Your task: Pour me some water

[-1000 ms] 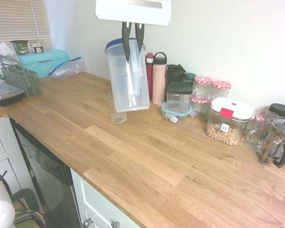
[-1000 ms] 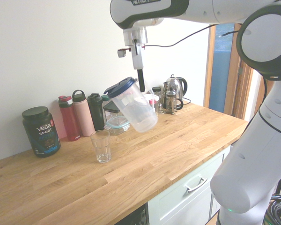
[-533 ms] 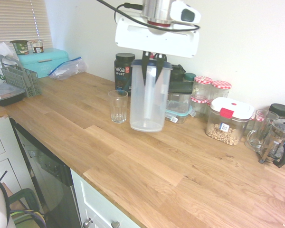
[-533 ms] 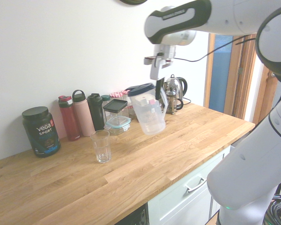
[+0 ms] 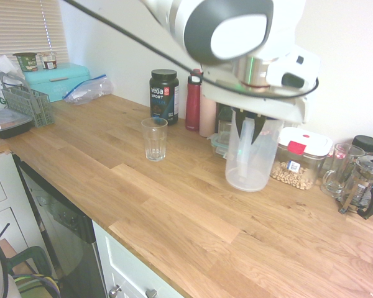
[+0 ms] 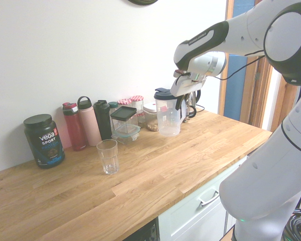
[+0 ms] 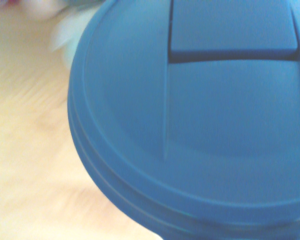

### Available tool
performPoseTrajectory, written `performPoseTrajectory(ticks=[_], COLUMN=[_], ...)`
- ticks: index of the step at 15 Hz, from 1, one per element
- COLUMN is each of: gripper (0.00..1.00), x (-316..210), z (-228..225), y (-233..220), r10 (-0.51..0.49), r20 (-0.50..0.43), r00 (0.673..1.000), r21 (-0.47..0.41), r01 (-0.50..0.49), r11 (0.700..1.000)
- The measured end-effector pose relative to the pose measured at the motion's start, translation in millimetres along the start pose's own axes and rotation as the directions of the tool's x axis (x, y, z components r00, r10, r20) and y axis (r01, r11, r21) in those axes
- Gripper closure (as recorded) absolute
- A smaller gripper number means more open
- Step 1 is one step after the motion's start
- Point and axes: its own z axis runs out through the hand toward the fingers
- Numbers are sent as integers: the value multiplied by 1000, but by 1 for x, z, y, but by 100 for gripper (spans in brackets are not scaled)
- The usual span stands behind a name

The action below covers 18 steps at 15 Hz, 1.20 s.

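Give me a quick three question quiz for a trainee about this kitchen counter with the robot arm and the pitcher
1. True or false: the pitcher is tipped over the drinking glass.
2. What colour is the pitcher's lid?
3. The gripper is: A) open above the counter, B) shut on the pitcher, C) shut on the glass.

Key
1. False; it is upright and well away from the glass, beside the white-lidded container.
2. Dark blue.
3. B.
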Motion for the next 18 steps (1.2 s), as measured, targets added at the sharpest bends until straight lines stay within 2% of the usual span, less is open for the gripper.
performPoseTrajectory(ticks=[5,13,14,18], gripper=[100,100,0,0], x=[-19,-41,-42,-41], z=[14,41,45,50], y=[13,15,13,11], r10=[179,208,207,218], r20=[-171,-121,-115,-109], r00=[969,971,972,970], r21=[24,-25,-30,-37], r01=[-178,-212,-211,-223], r11=[984,977,977,974])
